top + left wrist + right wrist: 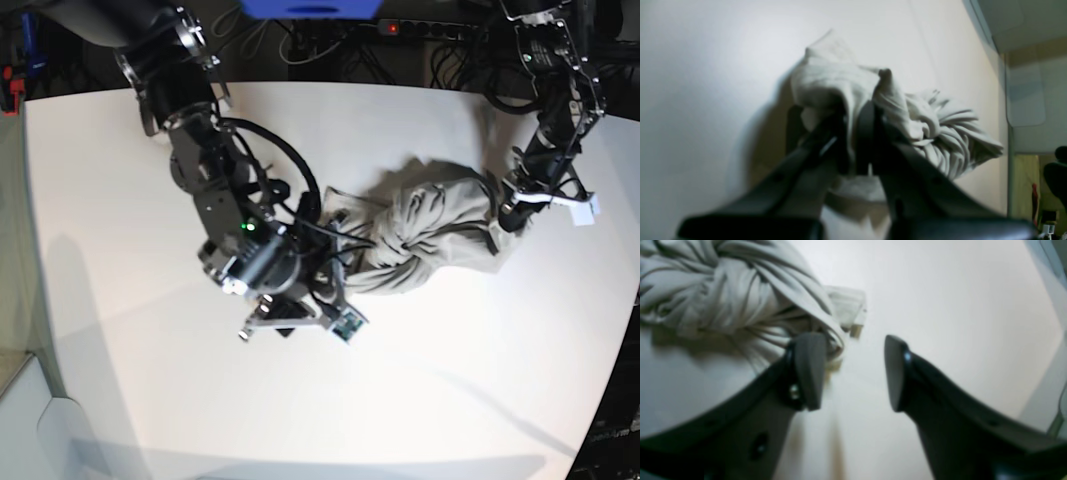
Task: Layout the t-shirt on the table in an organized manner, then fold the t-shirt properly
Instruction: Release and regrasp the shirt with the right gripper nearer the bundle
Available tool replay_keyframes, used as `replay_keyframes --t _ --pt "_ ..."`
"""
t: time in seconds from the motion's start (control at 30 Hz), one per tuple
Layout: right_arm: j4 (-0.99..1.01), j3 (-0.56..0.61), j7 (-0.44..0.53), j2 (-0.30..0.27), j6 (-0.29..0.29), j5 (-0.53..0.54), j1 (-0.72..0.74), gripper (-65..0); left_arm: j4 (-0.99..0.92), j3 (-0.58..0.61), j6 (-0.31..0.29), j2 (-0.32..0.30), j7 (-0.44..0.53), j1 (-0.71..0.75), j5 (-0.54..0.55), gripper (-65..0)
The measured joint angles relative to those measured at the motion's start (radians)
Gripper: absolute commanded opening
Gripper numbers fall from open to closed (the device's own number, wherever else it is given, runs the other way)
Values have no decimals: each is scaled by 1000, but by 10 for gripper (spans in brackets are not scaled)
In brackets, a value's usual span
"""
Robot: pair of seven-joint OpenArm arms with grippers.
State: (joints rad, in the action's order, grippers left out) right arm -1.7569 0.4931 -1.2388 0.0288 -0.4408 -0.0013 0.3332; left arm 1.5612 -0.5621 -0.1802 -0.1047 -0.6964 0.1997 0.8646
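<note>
- The t-shirt lies bunched and twisted right of centre on the table, far from laid out.
- The left gripper is clamped on a fold of cloth, probably to pull it flat.
- The right gripper stands wide apart beside the shirt, holding nothing.
- The tabletop is white and smooth; cables run along the far edge.

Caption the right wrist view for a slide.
Open right gripper above the plain white tabletop, beside the bunched, wrinkled light grey-beige cotton t-shirt.
</note>
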Motion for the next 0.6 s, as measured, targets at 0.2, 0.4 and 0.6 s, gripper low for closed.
replay_keyframes --t 0.2,0.4,0.6 --pt "182 35 77 66 -1 0 91 -302 0 39 0 -10 12 13 -6 -646" --pt "389 33 149 121 -95 2 145 -302 0 51 0 -8 9 13 -7 -646" --pt "451 31 229 116 -96 -2 154 -300 0 51 0 -7 9 13 -6 -646"
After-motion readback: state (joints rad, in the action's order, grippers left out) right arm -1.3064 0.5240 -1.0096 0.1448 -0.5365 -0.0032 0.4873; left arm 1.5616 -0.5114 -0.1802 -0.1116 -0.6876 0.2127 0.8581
